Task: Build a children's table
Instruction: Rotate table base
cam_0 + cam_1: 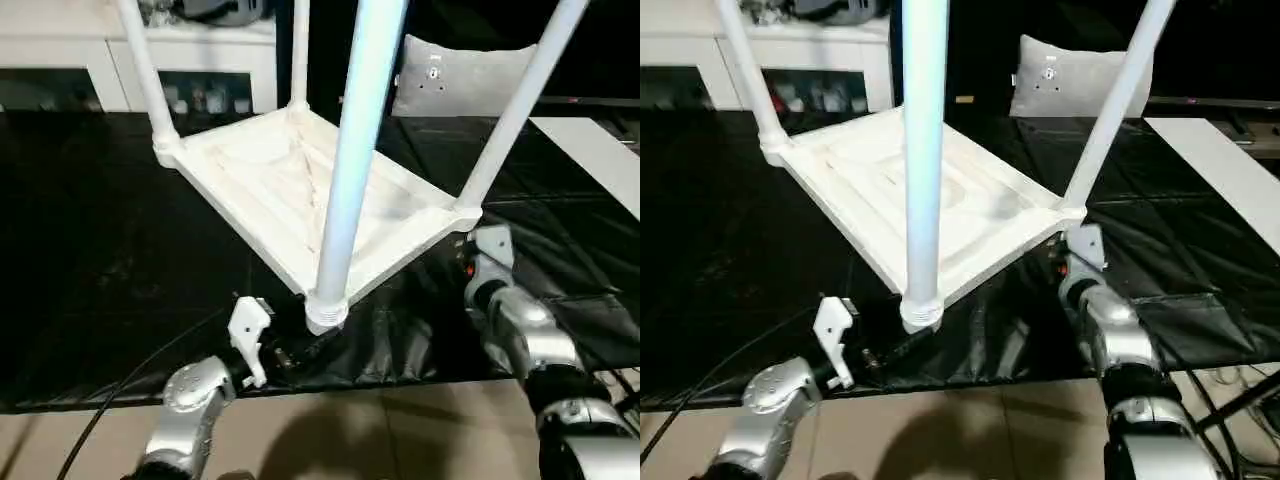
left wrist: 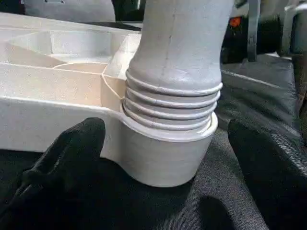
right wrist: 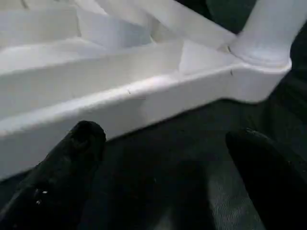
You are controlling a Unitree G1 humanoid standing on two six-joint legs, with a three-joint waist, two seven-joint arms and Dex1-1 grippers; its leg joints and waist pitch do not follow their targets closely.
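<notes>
Children's table (image 1: 300,190): it lies upside down on the black sheet (image 1: 100,260), ribbed underside facing up, so the corner sockets are open to take legs from above.
Legs: 4 stand up from the 4 corners; the near leg (image 1: 355,150) rises straight toward the camera, and the others lean out of the head views at the top.
Near socket (image 2: 163,153): in the left wrist view the leg's ribbed end sits in the round socket, yet about 4 rings are exposed above the rim, so I judge it may not be fully seated.
Left hand (image 2: 165,158): its black fingers (image 2: 72,158) are spread wide, 1 on each side of that socket and apart from it, gripping nothing; a stance that suits closing on the joint or steadying it.
Right hand (image 3: 163,167): fingers (image 3: 72,158) spread wide too and empty, low over the sheet just beside the table's right rim (image 3: 120,105), near the right corner leg (image 3: 268,33); likely there to brace the top against sliding.
Floor: the sheet covers a raised table top, and bare tile (image 1: 400,430) shows below, beyond its near edge.
Background: a white cabinet (image 1: 90,60) and a grey cushion (image 1: 460,75) stand behind, well apart from the work.
Stage: assembly looks nearly complete; seating the near leg and turning the table upright remain, in my judgement.
</notes>
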